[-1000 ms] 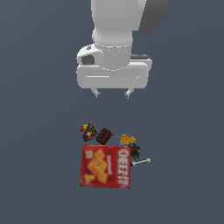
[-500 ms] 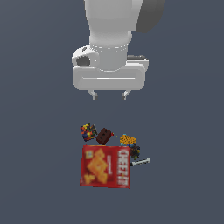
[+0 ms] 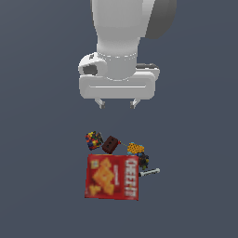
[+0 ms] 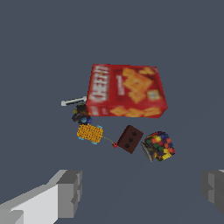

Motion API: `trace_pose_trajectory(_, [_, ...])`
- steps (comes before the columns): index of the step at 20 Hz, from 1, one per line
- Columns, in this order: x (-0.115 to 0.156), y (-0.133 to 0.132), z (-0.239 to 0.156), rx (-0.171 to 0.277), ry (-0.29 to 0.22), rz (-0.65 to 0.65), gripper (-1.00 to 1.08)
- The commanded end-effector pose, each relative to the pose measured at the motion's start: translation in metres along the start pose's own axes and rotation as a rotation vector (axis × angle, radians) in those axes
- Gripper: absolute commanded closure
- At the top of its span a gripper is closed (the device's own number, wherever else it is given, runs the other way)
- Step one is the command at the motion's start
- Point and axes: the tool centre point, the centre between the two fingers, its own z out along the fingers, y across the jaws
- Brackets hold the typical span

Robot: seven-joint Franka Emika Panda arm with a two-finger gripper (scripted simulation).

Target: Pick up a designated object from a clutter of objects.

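Since a second ago, we are seeing the arm's wrist housing slide a little downward in the exterior view, while the pile below is sitting exactly as it was.

Going from largest to smallest: our hand point(image 3: 117, 102) is hanging well above the tabletop point(image 3: 42, 186) with its fingers spread wide and nothing between them. The red Cheez-It box point(image 3: 112, 177) is lying flat. Along its far edge we are finding the multicoloured cube point(image 3: 94, 139), the brown block point(image 3: 111, 144) just beside it, and the orange-yellow dotted piece point(image 3: 135, 148). The designated object, the dark lumpy clump point(image 3: 142, 161), is sitting tight against the box's side, between the dotted piece and the thin marker point(image 3: 149, 172).

We are judging the risk to be crowding: with the clump wedged so close to the box, a wide finger coming down could land on the box edge, nudge the dotted piece, or close on the wrong thing. The cube's similar colouring could also invite a mistaken pick.

The wrist view is giving us the clump point(image 4: 81, 114) more plainly, with its flecks and the slim gap to the dotted piece point(image 4: 90, 133), while only the exterior view is showing how high the hand is hanging.
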Motion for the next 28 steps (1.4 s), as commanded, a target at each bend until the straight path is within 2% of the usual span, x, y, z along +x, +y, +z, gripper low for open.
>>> trace_pose_trajectory(1, [0.004,-0.004,0.008,0.000,-0.004,0.012,-0.92])
trace_pose_trajectory(9, [0.024,-0.027,0.057,-0.001,-0.020,0.086,-0.92])
trace_pose_trajectory(17, [0.044,-0.065,0.139,-0.004,-0.046,0.202,-0.92])
trace_pose_trajectory(23, [0.049,-0.090,0.195,-0.005,-0.064,0.277,-0.92])
trace_pose_trajectory(28, [0.049,-0.104,0.226,-0.006,-0.073,0.319,-0.92])
